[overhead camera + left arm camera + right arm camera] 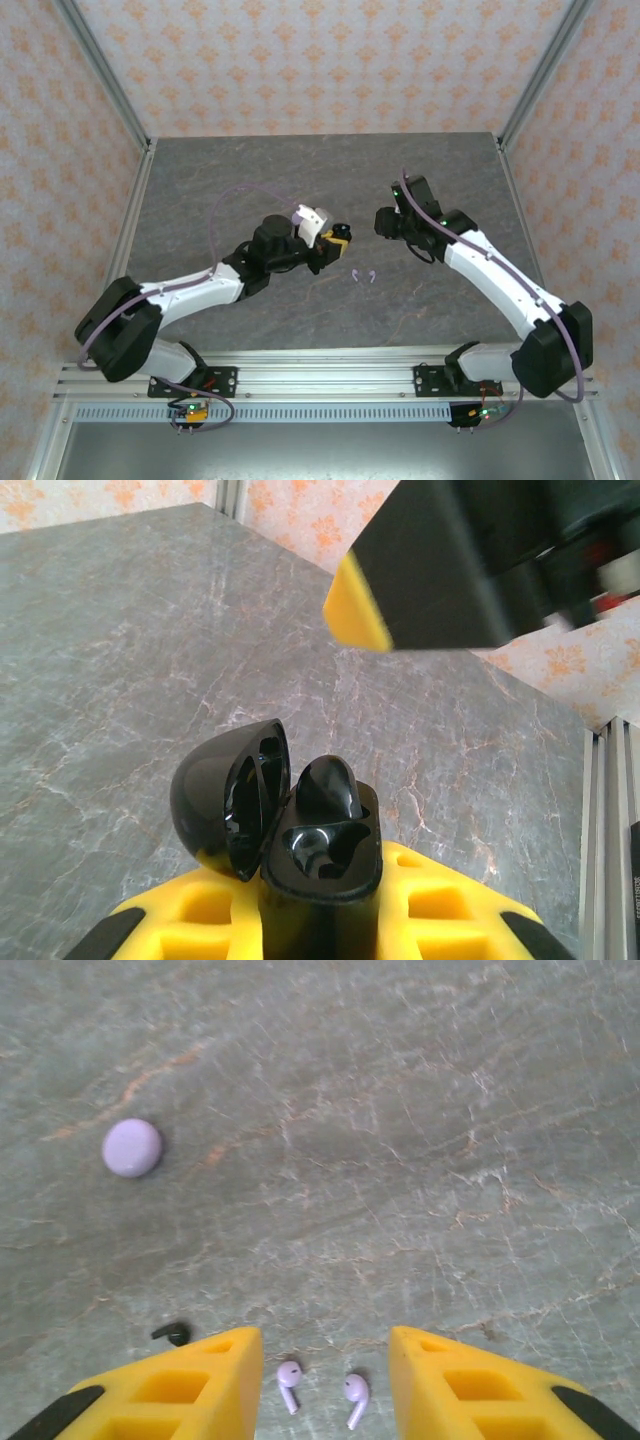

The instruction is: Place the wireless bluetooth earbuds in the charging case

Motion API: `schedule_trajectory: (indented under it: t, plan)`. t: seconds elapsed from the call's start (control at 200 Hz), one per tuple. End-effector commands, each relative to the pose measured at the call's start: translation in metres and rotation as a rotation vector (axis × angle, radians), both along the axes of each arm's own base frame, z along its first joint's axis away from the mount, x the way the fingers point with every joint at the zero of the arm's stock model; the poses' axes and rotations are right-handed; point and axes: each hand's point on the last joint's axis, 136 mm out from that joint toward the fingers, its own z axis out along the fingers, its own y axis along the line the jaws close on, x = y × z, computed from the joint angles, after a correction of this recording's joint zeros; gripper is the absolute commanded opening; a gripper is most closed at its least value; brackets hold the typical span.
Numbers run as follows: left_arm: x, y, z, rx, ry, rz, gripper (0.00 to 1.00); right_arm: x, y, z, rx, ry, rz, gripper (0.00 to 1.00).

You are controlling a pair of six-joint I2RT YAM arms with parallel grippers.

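My left gripper (320, 905) (337, 240) is shut on the black charging case (322, 855), held above the table with its lid (228, 798) swung open to the left. One black earbud (328, 788) sits in the far socket; the near socket is empty. My right gripper (325, 1350) (384, 222) hovers open above the table, nothing between its fingers. Below it lie two lavender earbuds (289, 1380) (355, 1396) side by side, also seen from above (365, 275). A loose black earbud (173, 1334) lies just left of the right gripper's left finger (190, 1385).
A closed round lavender case (132, 1147) rests on the grey marble table (250, 170), further from the right gripper. The right gripper's black, yellow-tipped finger (430, 575) hangs above and to the right of the held case. Aluminium frame posts (110, 85) flank the table.
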Motion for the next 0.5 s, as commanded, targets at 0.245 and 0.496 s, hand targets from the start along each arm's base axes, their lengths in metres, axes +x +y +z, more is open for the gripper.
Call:
schedule_trajectory:
  t: [0.245,0.496]
  plan:
    - [-0.028,0.049,0.02,0.034,-0.025,0.119,0.18,-0.026,0.049,-0.057,0.122,0.189,0.193,0.39]
    - [-0.037,0.069,0.023,-0.002,-0.004,0.157,0.18,-0.039,0.091,-0.088,0.16,0.254,0.287,0.37]
